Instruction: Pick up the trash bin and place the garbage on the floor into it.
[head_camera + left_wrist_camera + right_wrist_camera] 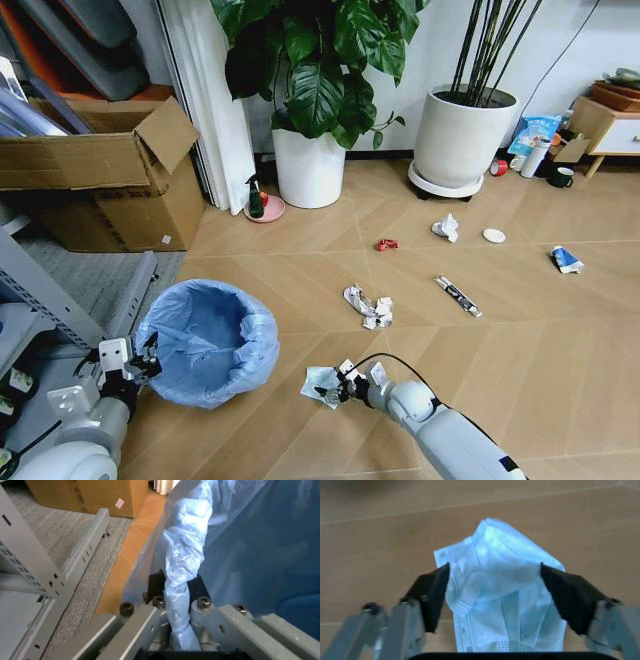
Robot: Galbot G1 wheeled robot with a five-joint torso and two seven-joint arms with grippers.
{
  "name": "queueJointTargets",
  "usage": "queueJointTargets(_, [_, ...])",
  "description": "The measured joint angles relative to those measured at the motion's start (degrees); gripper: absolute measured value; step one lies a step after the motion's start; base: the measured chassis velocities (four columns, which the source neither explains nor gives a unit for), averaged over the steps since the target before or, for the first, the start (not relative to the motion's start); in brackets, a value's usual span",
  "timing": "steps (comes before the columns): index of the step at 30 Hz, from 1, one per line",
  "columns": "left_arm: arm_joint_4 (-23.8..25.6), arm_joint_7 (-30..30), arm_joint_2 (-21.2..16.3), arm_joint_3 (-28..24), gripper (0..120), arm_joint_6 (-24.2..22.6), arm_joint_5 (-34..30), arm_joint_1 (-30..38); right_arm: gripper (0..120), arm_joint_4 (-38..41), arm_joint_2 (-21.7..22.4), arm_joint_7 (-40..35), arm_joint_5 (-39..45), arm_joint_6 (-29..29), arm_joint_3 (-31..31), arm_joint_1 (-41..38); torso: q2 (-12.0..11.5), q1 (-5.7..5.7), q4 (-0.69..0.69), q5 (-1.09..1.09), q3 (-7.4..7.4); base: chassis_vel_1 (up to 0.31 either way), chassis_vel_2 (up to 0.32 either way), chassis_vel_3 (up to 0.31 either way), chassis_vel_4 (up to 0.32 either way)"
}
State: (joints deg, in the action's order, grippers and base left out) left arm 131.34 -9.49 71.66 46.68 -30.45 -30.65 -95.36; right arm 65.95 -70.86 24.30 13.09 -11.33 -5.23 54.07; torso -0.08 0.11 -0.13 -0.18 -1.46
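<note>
**A:** Start nearest the robot. What is the right gripper [338, 388] doing?

**B:** It sits low at about 6 o'clock in the head view, on a pale blue face mask [322, 385] lying on the wood floor [500, 340]. In the right wrist view its black pads [432, 590] stand spread on either side of the mask [495, 596], both against its edges. The jaws are wide apart, bracketing the piece, not squeezed down on it.

**A:** And the left gripper [143, 362]?

**B:** At about 8 o'clock, on the near rim of the trash bin [208, 340]. The left wrist view shows its fingers [200, 592] closed on a bunched fold of the bin's light-blue bag [182, 577], so it is clamped on the rim.

**A:** Where is the bin itself?

**B:** Just left of the mask, beside the grey rug [90, 280] and a metal rack [50, 300].

**A:** Farther out?

**B:** Crumpled white paper [369, 306] near centre, a black-white tube [458, 296] at 3 o'clock of it. Beyond, a red wrapper [387, 244], another white crumple [446, 228], a white disc [494, 236], and a blue-white packet [565, 260] towards 2 o'clock.

**A:** At the back?

**B:** Two white planters [310, 168] by the wall at 12 o'clock, cardboard boxes [100, 170] at 10 o'clock.
</note>
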Motion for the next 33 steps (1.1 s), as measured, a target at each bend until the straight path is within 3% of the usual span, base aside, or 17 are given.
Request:
queueJointTargets(10, [0.0, -0.5, -2.0, -0.3, 0, -1.3, -2.0, 0.5, 31, -1.7, -0.9, 0.1, -1.2, 0.7, 1.0, 0.7, 0.0, 0.00, 0.00, 0.00, 0.00, 0.000, 0.000, 0.000, 0.000])
queueJointTargets(16, [-0.7, -0.6, -3.1, -0.5, 0, -1.8, -2.9, 1.1, 5, -1.6, -1.6, -0.5, -1.6, 1.3, 2.5, 2.1, 0.0, 0.00, 0.01, 0.00, 0.00, 0.000, 0.000, 0.000, 0.000])
queueJointTargets(19, [-1.3, -0.7, -3.7, -0.7, 0, -1.9, -3.3, 1.4, 0, -0.8, -1.6, -1.2, -2.1, 1.7, 3.4, 2.7, 0.0, 0.00, 0.00, 0.00, 0.00, 0.000, 0.000, 0.000, 0.000])
queueJointTargets(27, [-3.5, -0.8, -6.0, -1.4, 0, -2.5, -5.2, 3.1, 0, 6.1, 0.0, -1.9, -4.6, 4.7, 9.9, 3.6, 0.0, 0.00, 0.01, 0.00, 0.00, 0.000, 0.000, 0.000, 0.000])
queueJointTargets(30, [-4.0, -1.5, -6.9, -1.8, 0, -3.6, -8.4, 3.8, 0, 9.7, 1.6, -1.9, -3.8, 4.9, 11.5, 3.5, 0.0, 0.00, 0.01, 0.02, -0.01, 0.000, 0.000, 0.000, 0.000])
queueJointTargets(33, [-5.7, -1.8, -8.6, -2.5, 0, -5.3, -11.6, 5.3, 0, 16.6, 6.2, -2.5, 1.0, 3.4, 12.8, 2.1, 0.0, 0.00, 0.00, 0.00, 0.00, 0.000, 0.000, 0.000, 0.000])
